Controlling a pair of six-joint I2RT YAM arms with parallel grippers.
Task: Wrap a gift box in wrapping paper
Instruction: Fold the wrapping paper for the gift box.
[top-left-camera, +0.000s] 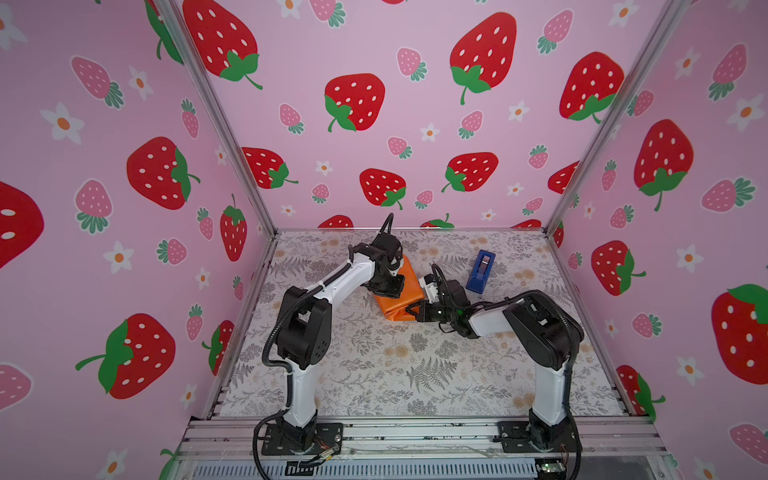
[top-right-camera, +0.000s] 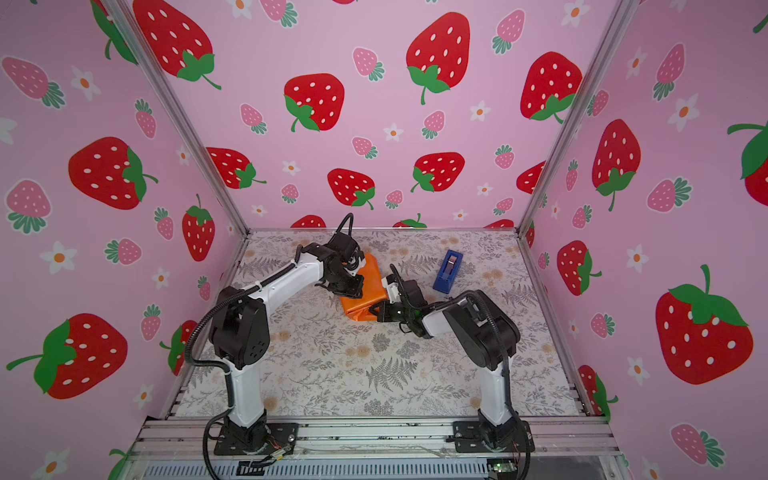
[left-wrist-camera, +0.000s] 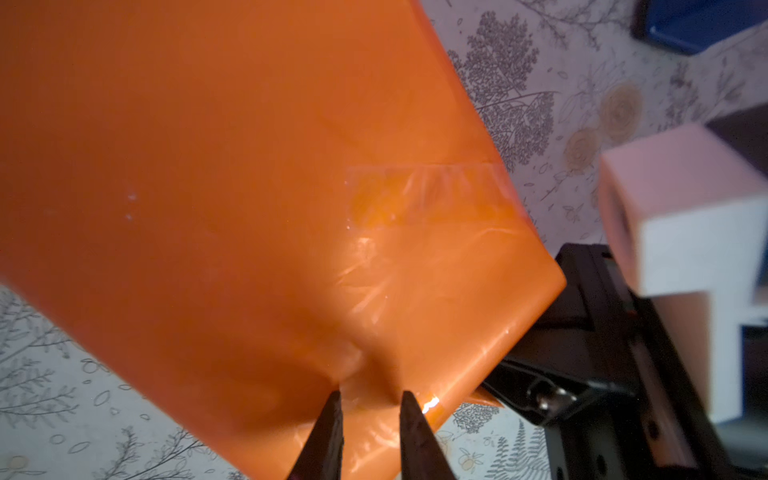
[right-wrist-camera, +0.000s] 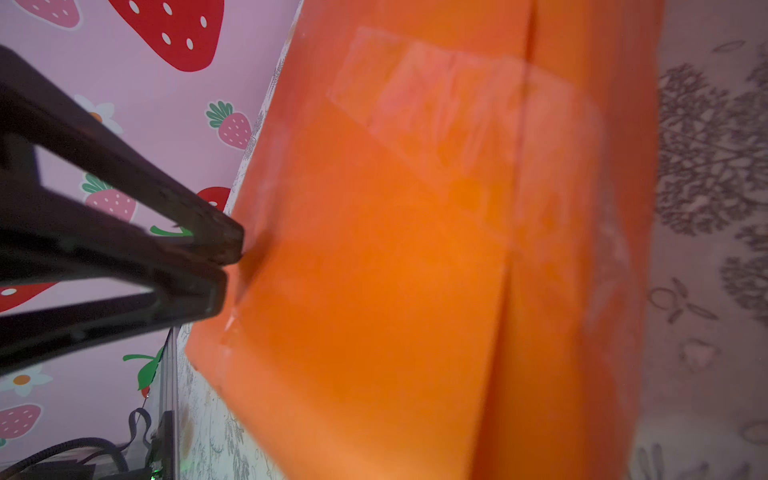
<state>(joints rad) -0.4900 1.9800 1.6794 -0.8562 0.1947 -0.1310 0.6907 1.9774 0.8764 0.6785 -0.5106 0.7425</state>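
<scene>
Left gripper (left-wrist-camera: 370, 401): jaws parted a little. We see orange between the two dark fingertips (left-wrist-camera: 332, 419), whose points rest on the glossy paper where it dimples.
Right gripper (right-wrist-camera: 230, 266): closed, both fingers together and butted against the parcel's edge; whether a fold is nipped between them we cannot tell.
Wrapping paper (top-left-camera: 395, 309): folded into a blocky orange parcel on the floral table covering (top-left-camera: 374, 365), past the middle of the table, between the two grippers.
Gift box: hidden under the paper in every view.
Top views only: we get both arms whole, the left one reaching down onto the parcel's left side and the right one coming in low at its near corner. The blue tape dispenser (top-left-camera: 480, 272) stands apart from the parcel on the right arm's side.
Wrist views only: a strip of clear tape (left-wrist-camera: 424, 195) crosses a seam in the paper, wrinkled and shiny — too fine for the top views to show.
Left wrist view: the right gripper's black body sits at the parcel's corner.
Right wrist view: the strawberry wall (right-wrist-camera: 124, 62) shows behind the fingers.
Writing: any label on the dispenser is too small for us to read.
</scene>
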